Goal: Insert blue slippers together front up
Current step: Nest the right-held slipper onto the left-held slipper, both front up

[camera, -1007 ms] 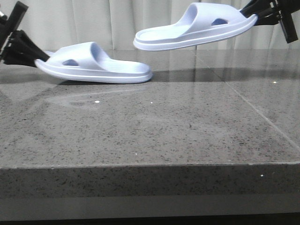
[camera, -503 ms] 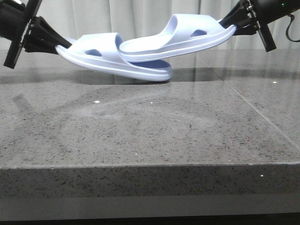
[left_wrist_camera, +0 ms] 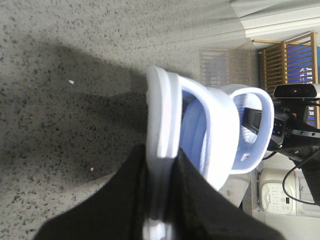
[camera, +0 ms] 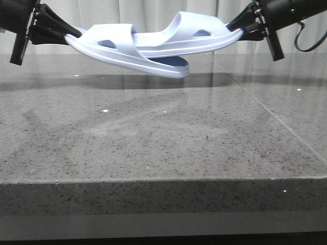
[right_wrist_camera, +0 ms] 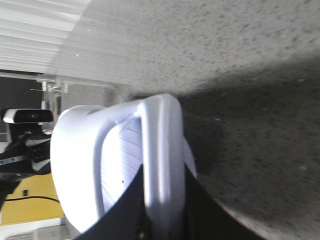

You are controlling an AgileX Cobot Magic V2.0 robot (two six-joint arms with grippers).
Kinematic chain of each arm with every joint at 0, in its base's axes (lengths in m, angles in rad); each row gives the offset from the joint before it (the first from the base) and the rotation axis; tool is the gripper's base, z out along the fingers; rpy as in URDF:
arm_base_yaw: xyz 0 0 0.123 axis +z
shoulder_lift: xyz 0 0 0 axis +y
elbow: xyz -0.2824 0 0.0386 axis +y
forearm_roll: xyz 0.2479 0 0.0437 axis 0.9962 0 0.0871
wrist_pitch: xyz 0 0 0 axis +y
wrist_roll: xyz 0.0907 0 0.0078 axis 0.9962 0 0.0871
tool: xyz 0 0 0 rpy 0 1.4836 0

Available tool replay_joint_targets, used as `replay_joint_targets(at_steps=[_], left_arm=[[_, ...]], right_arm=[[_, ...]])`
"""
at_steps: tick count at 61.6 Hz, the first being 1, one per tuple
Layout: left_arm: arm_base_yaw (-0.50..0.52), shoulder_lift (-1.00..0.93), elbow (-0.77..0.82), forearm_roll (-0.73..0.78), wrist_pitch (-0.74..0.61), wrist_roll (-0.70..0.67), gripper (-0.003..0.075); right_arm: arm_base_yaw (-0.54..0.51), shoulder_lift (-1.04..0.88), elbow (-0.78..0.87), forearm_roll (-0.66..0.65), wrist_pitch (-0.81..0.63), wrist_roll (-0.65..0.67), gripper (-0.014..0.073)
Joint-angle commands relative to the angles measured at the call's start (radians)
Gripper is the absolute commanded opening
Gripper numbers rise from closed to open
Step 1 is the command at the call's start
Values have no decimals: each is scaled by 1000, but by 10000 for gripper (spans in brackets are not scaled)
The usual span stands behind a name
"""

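- Left gripper clamped on the toe-end sole edge of the left slipper, black fingers pinching either side of the thick foam rim in the left wrist view.
- Right gripper likewise closed on the toe-end sole edge of the right slipper, dark fingers flanking the pale sole.
- Both slippers held in the air above the table, clear of its surface, with only shadows and faint reflections below.
- Heel end of the right slipper pushed in under the wide strap of the left slipper; straps apart near the middle of the front view.
- Left slipper's long axis sloping down from the left gripper toward the centre, heel lowest; right slipper's long axis nearly level, rising slightly toward the right gripper.
- Gripped toe ends pointing outward, away from each other; heels meeting at the centre.
- Pale lavender-blue foam, matte and smooth, thick rounded soles, oval hole in each strap side, ribbed footbed visible in the wrist views.
- Table top of dark speckled polished stone with a square front edge.
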Motion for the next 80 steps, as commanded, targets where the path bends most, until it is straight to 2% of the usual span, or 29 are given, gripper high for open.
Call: replay_joint_targets(at_steps=[1,27,71,80], left_arm=[[-14,-69,-25,-106,74,-7,-20],[-61,-69,-25,-142,74,11,-20],[-69,-69,-25,-127,74,11,-20],[-69,-69,-25,-46,74,11,17]], right_arm=[[30,-42,-33,127,43,-10,-109],[136,-21,-33,137,40,-10,-109],[133,-21,-33,137,70,-10,-102],[113,-21,-33,126,88,-10,3]])
